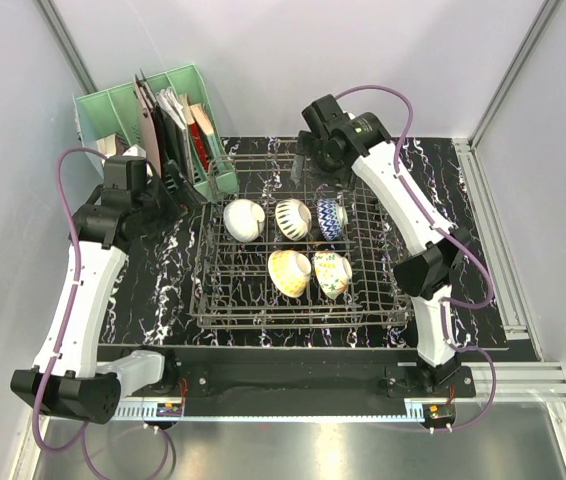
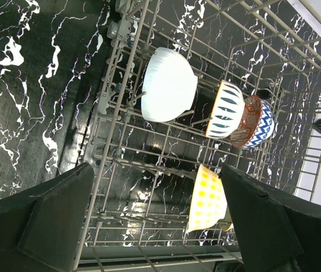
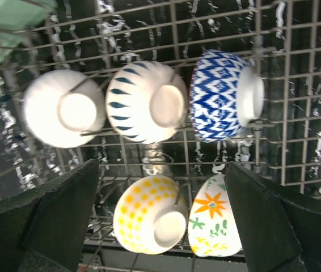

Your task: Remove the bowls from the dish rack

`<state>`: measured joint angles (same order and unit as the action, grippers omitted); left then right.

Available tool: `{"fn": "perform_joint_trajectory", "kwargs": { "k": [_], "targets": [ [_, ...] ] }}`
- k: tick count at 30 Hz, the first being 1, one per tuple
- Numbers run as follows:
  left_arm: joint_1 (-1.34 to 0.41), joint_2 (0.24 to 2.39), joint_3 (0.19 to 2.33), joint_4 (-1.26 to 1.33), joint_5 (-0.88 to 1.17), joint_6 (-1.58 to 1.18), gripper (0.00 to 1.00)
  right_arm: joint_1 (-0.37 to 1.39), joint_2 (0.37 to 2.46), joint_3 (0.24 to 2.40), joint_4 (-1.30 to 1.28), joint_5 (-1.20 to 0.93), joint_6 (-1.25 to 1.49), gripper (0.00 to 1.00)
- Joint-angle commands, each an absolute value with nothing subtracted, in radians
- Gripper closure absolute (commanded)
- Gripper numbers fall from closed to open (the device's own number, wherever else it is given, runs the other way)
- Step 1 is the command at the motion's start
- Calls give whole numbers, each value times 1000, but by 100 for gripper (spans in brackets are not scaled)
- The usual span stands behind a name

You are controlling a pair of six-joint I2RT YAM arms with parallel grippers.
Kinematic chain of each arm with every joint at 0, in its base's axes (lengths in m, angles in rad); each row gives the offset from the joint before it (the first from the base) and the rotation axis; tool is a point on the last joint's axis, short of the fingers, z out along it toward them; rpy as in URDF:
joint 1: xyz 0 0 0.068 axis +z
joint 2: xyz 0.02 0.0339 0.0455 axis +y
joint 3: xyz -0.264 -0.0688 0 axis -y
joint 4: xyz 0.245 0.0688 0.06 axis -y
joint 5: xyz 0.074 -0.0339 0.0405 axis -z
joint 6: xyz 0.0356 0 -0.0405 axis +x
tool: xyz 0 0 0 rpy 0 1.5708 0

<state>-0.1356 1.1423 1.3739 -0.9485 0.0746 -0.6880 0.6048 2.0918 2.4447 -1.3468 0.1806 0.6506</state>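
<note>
Bowls (image 1: 244, 220) sat in rack (image 1: 293, 322). Left gripper (image 2: 156, 167), right gripper (image 3: 160, 165) both spread, empty. Blue bowl (image 3: 220, 102), upper right, judged best start: straddle rim, lift vertically.

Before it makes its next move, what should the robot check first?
1. Left pincer open and empty: ok.
2. Right pincer open and empty: ok.
3. Bowls standing on edge in the dish rack: ok.
4. Blue-and-white bowl in plain sight of the right wrist camera: ok.
5. Which bowl comes out first: cannot tell.
6. Spot chosen to set bowls down: cannot tell.
</note>
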Motion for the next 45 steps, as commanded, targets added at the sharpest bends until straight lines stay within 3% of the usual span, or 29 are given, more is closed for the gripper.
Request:
{"fn": "perform_joint_trajectory", "kwargs": {
  "k": [1,4,7,12,23,32,36,39,45],
  "targets": [
    [-132,1109,1367,-927,74,-658,1,597,2011,2418,-1585,253,695,0],
    [-132,1108,1368,-933,43,-649,1,597,1924,2384,-1627,195,770,0],
    [-132,1112,1377,-936,26,-640,1,597,1762,2219,-1623,196,816,0],
    [-132,1104,1368,-939,12,-643,1,595,1377,2022,-1363,333,744,1],
    [-133,1181,1609,-973,-37,-638,1,595,1148,1881,-1132,253,816,0],
    [-135,1170,1591,-973,-37,-634,1,597,1158,1830,-1137,51,891,0],
    [-135,1161,1565,-974,-31,-644,1,618,1239,1941,-1158,25,902,0],
    [-135,1158,1540,-974,-31,-637,1,719,1330,2022,-1170,73,914,0],
    [-147,1140,1482,-985,-66,-624,1,926,1414,1841,-841,190,960,0]
  ]
}}
